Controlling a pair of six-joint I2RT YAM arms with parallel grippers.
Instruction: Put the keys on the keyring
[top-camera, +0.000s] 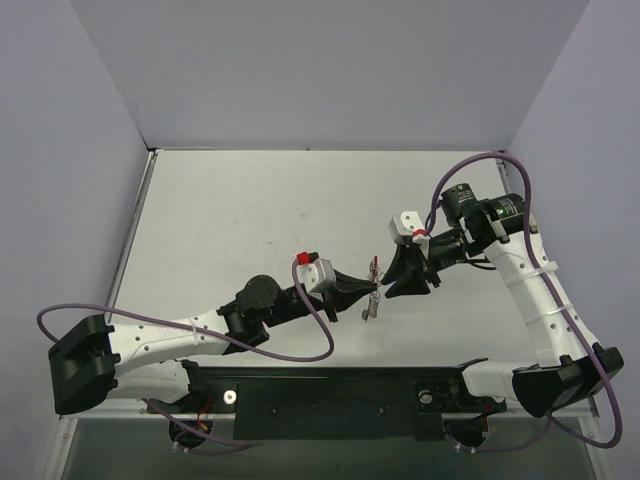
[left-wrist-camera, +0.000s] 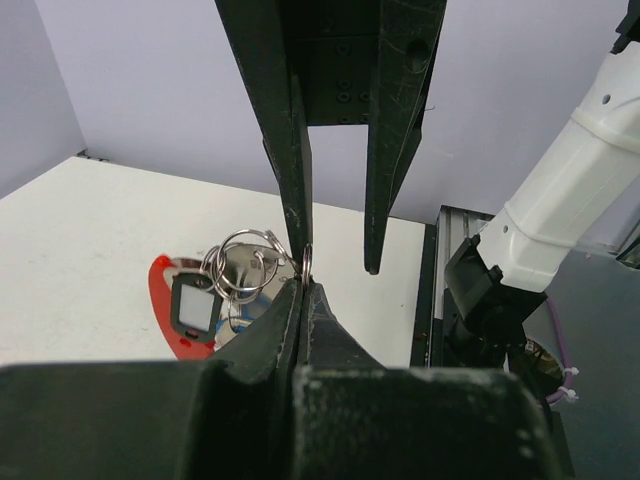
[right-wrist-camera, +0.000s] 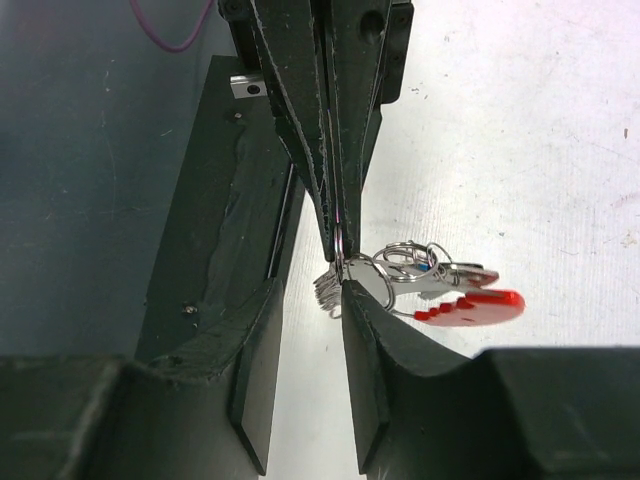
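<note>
Left fingers (left-wrist-camera: 272, 335), nearest the lens of their own wrist camera, are clenched flat on the rim of the keyring (left-wrist-camera: 306, 258), which I see edge-on just above their tips. Gripping it by the rim, clear of the table (top-camera: 220, 210), steadies the ring and leaves most of its loop free to be worked.

Hanging from the keyring, on its far side away from the arm bases, are a cluster of smaller silvery rings (left-wrist-camera: 245, 268), a red key (left-wrist-camera: 162, 298) and a dark-framed tag (left-wrist-camera: 192, 305) that may be another key head; I cannot tell. These hang free in the air, so I judge that they are already threaded on. Below the keyring a short chain (top-camera: 370, 308) dangles, as the top view shows.

Right fingers (left-wrist-camera: 292, 150) meet the keyring from the side opposite the left fingers, tip to tip. They stand partly apart with a clear gap between them and grasp nothing that I can see. One tip touches, or all but touches, the keyring's rim. I read this as a supporting or prying pose: one arm fixes the ring while the other is placed to spread its coil or take it over. No loose key shows near the keyring in any view, so I cannot say which key would go on next.
</note>
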